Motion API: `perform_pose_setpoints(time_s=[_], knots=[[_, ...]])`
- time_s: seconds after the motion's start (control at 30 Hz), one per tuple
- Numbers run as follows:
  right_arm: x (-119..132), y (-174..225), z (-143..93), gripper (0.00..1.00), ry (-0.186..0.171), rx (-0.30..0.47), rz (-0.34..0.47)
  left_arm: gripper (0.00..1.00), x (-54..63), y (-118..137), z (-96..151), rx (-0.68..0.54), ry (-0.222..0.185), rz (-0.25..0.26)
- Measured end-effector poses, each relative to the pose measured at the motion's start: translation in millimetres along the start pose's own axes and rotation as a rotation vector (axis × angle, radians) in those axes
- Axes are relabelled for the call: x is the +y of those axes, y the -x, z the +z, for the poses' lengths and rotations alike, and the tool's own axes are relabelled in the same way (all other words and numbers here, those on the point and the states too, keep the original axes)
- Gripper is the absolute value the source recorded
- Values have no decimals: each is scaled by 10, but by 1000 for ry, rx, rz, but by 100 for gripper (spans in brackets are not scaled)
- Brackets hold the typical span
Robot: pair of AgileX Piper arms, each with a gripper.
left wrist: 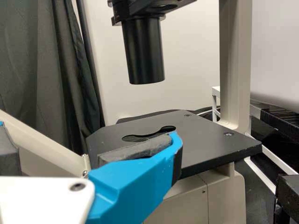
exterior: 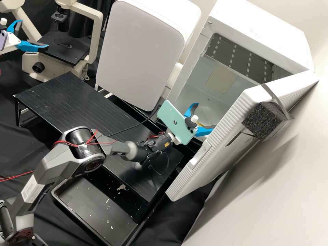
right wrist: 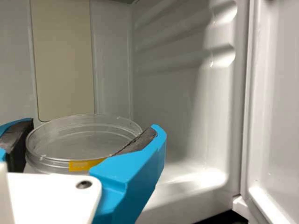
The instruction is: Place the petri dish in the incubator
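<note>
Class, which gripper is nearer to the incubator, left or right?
Right. The right gripper is at the open front of the incubator, holding the dish; the left gripper is well away, beside the microscope.

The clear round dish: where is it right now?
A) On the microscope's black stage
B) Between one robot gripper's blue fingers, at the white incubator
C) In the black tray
B: the right wrist view shows the petri dish between the two fingers of the right gripper, with the white inner walls of the incubator behind it.
</note>
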Motion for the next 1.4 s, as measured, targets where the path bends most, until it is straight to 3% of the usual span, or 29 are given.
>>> perform_pose_setpoints(time_s=[0.33,0.77,0.8,1.4], knots=[[-251,-106,62,0,-5,-47,-80,100,0,0,0,0,0,0],[-282,-183,73,0,2,-36,-76,100,0,0,0,0,0,0],[-283,-183,74,100,2,-37,-76,100,0,0,0,0,0,0],[-261,-181,105,100,4,-51,-77,100,0,0,0,0,0,0]])
